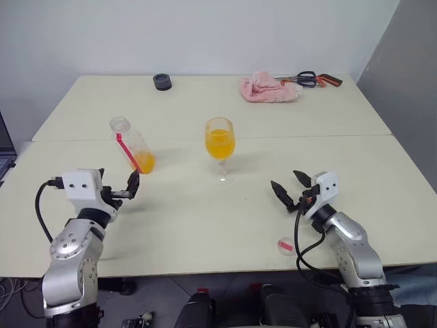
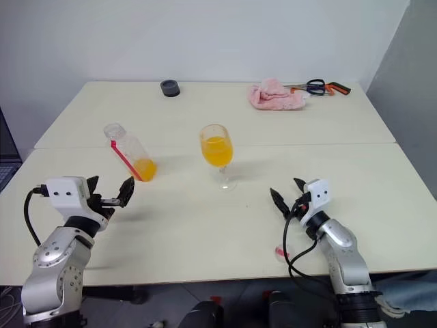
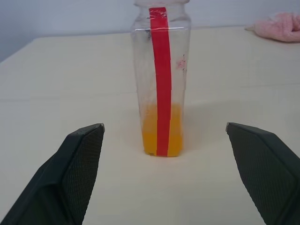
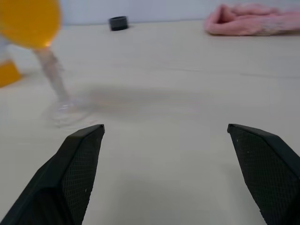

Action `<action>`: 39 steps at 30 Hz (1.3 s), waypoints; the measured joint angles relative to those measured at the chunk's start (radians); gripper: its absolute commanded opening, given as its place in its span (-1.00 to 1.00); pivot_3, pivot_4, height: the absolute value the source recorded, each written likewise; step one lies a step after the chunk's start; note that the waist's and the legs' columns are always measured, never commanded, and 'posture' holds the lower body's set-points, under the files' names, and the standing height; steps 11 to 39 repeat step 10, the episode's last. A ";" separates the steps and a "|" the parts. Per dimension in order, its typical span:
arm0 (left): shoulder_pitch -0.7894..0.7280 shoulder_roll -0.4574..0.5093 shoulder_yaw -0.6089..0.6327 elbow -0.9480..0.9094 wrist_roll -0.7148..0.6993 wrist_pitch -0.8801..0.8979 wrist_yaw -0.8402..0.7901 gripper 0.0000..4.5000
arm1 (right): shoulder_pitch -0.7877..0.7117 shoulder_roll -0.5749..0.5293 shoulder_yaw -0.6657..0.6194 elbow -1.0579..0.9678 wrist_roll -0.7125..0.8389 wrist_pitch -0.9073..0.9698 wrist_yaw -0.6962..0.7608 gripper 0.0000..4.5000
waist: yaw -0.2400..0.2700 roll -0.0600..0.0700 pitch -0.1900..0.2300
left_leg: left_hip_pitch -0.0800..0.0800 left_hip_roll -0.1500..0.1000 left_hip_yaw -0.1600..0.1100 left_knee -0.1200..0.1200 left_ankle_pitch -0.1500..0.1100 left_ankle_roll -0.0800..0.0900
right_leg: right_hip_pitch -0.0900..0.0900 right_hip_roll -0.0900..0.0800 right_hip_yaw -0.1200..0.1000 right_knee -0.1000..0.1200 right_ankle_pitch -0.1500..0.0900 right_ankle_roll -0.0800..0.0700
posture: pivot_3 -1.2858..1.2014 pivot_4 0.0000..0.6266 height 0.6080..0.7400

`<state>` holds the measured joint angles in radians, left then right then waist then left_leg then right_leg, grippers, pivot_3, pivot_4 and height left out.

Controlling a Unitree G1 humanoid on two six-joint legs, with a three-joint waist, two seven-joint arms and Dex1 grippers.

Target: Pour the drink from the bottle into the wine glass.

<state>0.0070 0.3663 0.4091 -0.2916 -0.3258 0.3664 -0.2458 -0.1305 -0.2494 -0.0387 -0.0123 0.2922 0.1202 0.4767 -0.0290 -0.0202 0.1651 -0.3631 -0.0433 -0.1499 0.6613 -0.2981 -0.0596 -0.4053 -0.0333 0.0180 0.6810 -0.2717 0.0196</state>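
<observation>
The bottle (image 1: pixel 132 145) stands uncapped on the table's left half, a red strip down its side and a little orange drink (image 1: pixel 144 162) at its bottom. My left gripper (image 1: pixel 118 182) is open just in front of it, apart from it; in the left wrist view the bottle (image 3: pixel 161 84) stands beyond the fingers (image 3: pixel 79 164). The wine glass (image 1: pixel 220 147) stands mid-table, its bowl more than half full of drink (image 1: pixel 220 143). My right gripper (image 1: pixel 285 179) is open and empty, low over the table to the glass's right; the glass stem (image 4: pixel 51 75) shows off to one side.
A small round lid (image 1: pixel 285 244) lies near the front edge by my right arm. At the back of the table (image 1: pixel 205 225) are a pink cloth (image 1: pixel 268 89), scissors (image 1: pixel 311 78) and a dark round object (image 1: pixel 162 82).
</observation>
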 measured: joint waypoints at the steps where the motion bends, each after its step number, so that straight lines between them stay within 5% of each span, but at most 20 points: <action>1: 0.008 -0.002 0.000 -0.004 0.001 -0.002 0.005 0.98 | -0.003 0.000 -0.001 0.012 -0.004 -0.009 0.000 1.00 | -0.001 0.000 0.000 | 0.000 0.000 0.001 0.000 0.000 0.000 | 0.000 0.000 0.000 0.000 0.000 0.000 | 0.03 -0.52 1.00; 39: 0.026 -0.024 -0.001 -0.020 0.009 -0.031 0.032 0.98 | -0.047 0.000 0.000 0.059 -0.017 -0.045 -0.003 1.00 | 0.000 0.000 0.000 | 0.000 0.000 0.003 0.000 0.000 0.000 | 0.000 0.001 0.000 0.000 0.000 0.000 | 0.03 -0.52 1.00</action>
